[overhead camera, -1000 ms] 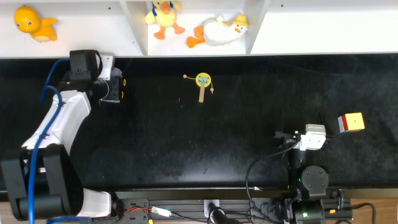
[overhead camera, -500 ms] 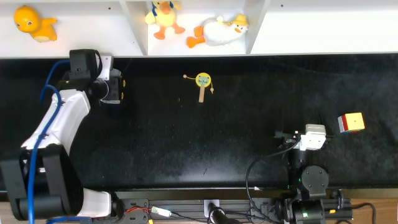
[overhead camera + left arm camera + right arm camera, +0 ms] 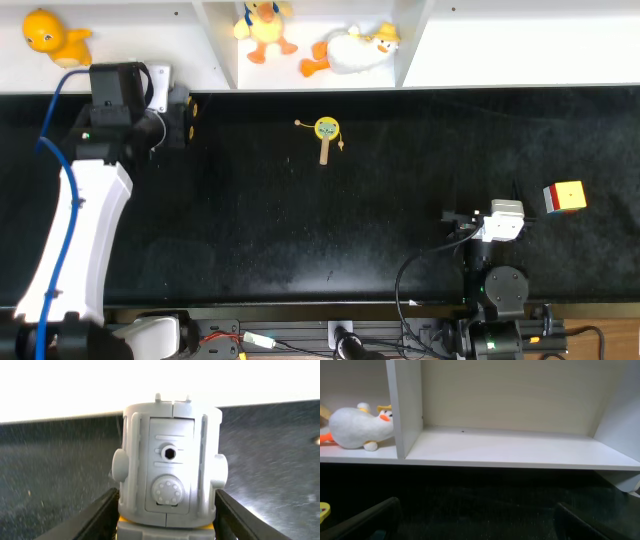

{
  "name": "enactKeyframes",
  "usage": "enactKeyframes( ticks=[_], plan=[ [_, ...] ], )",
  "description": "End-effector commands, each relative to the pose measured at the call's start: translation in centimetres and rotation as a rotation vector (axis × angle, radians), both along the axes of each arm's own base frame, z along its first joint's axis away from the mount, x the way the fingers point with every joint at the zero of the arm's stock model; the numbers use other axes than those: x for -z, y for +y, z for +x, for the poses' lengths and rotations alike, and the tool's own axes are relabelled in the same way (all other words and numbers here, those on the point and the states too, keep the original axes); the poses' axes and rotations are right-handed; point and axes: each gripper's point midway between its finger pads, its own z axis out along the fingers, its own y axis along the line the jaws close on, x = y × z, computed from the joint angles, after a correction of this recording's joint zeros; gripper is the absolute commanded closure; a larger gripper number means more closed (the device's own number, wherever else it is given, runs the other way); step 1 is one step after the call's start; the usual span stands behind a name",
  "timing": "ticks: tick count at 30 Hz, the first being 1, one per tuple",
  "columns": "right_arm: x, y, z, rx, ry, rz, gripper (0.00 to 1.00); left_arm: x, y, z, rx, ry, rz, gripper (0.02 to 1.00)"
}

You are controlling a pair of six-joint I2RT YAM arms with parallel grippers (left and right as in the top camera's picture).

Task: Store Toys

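Since the earlier frame, the left arm has stretched out and carried the left pincer (image 3: pixel 178 110) farther up the desk (image 3: pixel 250 220), so that it now sits just short of the shelf (image 3: pixel 520 60) front edge. Nothing else has shifted.

1. Right arm: parked close to its base. The right pincer (image 3: pixel 477 510) is spread wide and carries nothing.
2. Block (image 3: pixel 563 197): yellow and red, lying on the desk just beside the right arm, on its outer side.
3. Rattle drum (image 3: pixel 326 133): lying flat near mid-desk, towards the shelf and well apart from both arms.
4. Left pincer: pinching the grey robot toy (image 3: pixel 167 485), one finger on each flank, with the toy upright and lifted off the desk.
5. Shelf: the yellow duck (image 3: pixel 55 38) occupies the left compartment. The plush duck (image 3: pixel 265 25) and white plush goose (image 3: pixel 350 50) share the middle one.

Progress, as a judgement: three toys are stored and a fourth is in transit. The block and the rattle drum are not yet collected, so the task is roughly half complete.

Markings: no brand, label or writing is legible on any item. The robot toy's moulded panel carries raised detail only.
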Motion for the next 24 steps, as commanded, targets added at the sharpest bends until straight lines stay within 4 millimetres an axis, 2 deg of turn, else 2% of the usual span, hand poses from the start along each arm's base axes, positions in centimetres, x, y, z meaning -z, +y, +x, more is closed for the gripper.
enactKeyframes(
  ticks=[1,6,11,14,19,24],
  plan=[
    [0.3,-0.2,0.0,0.006,-0.002,0.007,0.005,-2.8,-0.8,1.9,-0.004,-0.119,0.006,0.982],
    [0.3,-0.2,0.0,0.006,-0.002,0.007,0.007,-2.7,0.3,4.6,-0.052,-0.190,0.047,0.982],
    [0.3,-0.2,0.0,0.006,-0.002,0.007,0.005,-1.4,0.2,7.7,-0.054,-0.241,0.045,0.982],
    [0.3,-0.2,0.0,0.006,-0.002,0.007,0.007,-1.4,0.4,9.2,-0.062,-0.288,0.049,0.982],
    [0.3,-0.2,0.0,0.006,-0.002,0.007,0.005,-1.5,0.9,10.9,-0.101,-0.348,0.057,0.980],
    [0.3,-0.2,0.0,0.006,-0.002,0.007,0.007,-1.0,1.0,11.6,-0.107,-0.360,0.051,0.982]
  ],
)
